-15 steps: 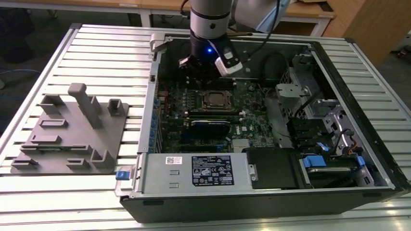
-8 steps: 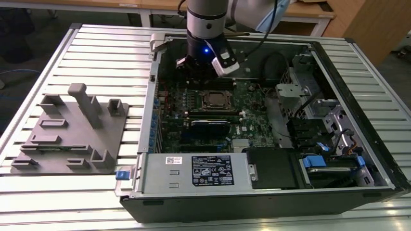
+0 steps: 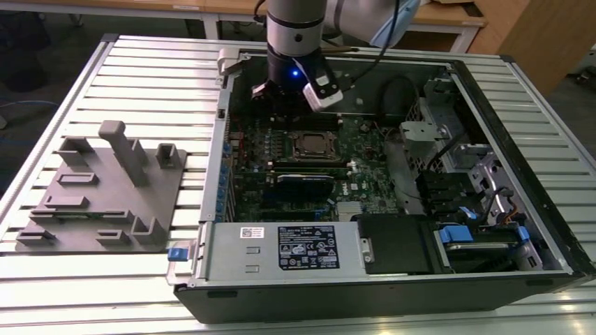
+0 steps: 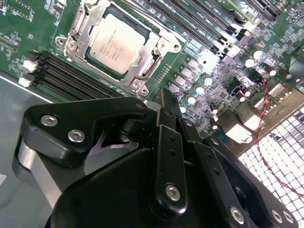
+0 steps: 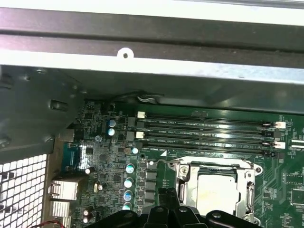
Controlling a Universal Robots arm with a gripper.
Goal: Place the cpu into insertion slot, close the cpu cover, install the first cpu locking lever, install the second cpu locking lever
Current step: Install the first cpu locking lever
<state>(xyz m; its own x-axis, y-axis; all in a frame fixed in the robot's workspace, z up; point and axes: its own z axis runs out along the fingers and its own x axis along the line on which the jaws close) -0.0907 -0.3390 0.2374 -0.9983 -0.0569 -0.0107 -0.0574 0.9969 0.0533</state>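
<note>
Evidently seated, the small silver-grey square cpu (image 4: 118, 43) lies in the dark square insertion slot (image 5: 209, 169), with the thin silver metal cpu cover (image 4: 156, 56) down around it. The black robot gripper (image 4: 164, 95) hovers just beside, closed together and empty. Lever work likely wants steady, tip-only pressure.

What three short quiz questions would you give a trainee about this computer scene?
1. True or false: the gripper holds the cpu.
2. What frames the cpu's edges? A) the cpu cover B) tape C) a rubber band
3. In the exterior view, on which side of the computer case lies the grey fixture plate?
Key: 1 false; 2 A; 3 the exterior view's left.
</note>
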